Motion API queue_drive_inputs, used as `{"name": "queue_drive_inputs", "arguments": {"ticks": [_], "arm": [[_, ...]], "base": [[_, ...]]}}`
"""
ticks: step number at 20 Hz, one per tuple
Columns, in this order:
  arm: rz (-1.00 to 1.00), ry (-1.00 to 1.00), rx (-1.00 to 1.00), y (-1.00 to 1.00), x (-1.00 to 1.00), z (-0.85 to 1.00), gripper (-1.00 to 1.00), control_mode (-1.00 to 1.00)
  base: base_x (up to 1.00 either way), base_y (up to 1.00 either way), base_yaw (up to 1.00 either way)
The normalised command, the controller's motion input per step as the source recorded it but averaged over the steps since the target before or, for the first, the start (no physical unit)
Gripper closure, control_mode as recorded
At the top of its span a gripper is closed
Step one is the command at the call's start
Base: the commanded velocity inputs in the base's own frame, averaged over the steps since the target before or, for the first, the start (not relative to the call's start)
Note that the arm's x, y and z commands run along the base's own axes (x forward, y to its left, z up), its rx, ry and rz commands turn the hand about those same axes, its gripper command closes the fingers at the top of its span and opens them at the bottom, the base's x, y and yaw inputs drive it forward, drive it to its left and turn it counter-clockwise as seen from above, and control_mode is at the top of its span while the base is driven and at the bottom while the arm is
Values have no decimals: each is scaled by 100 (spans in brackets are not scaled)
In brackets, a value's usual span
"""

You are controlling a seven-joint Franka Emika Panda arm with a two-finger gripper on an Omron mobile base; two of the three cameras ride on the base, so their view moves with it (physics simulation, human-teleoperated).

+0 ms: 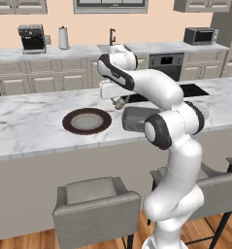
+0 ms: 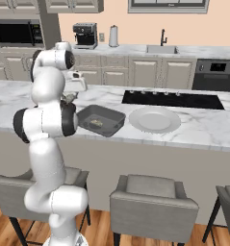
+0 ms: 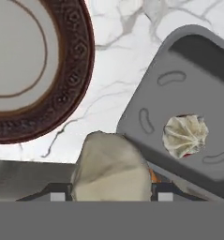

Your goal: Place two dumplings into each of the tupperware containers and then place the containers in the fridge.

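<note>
My gripper [image 1: 118,101] is shut on a beige dumpling [image 3: 111,168], which sits between the fingertips low in the hand view. It hangs over the marble counter, just left of a grey tupperware container [image 1: 137,118]. The gripper [image 2: 70,99] also appears beside the upper arm in the right base view. The container [image 2: 101,120] holds one pleated dumpling [image 3: 185,136] on its floor, also seen as a pale lump [image 2: 97,123]. In the hand view the container's rim [image 3: 146,108] lies just right of the held dumpling.
A dark brown round plate [image 1: 87,120] with a grey centre lies left of the container. A white round plate [image 2: 155,119] lies to the container's right, in front of the black cooktop [image 2: 172,99]. Grey stools [image 1: 95,204] stand below the counter's front edge.
</note>
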Motion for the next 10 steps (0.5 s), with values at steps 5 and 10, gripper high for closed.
{"name": "queue_drive_inputs", "arguments": {"ticks": [5,10], "arm": [[-7,-15,2,-100,7,2,100,-100],[-1,14,8,-89,41,-9,100,-100]], "base": [[0,0,0],[0,0,0]]}}
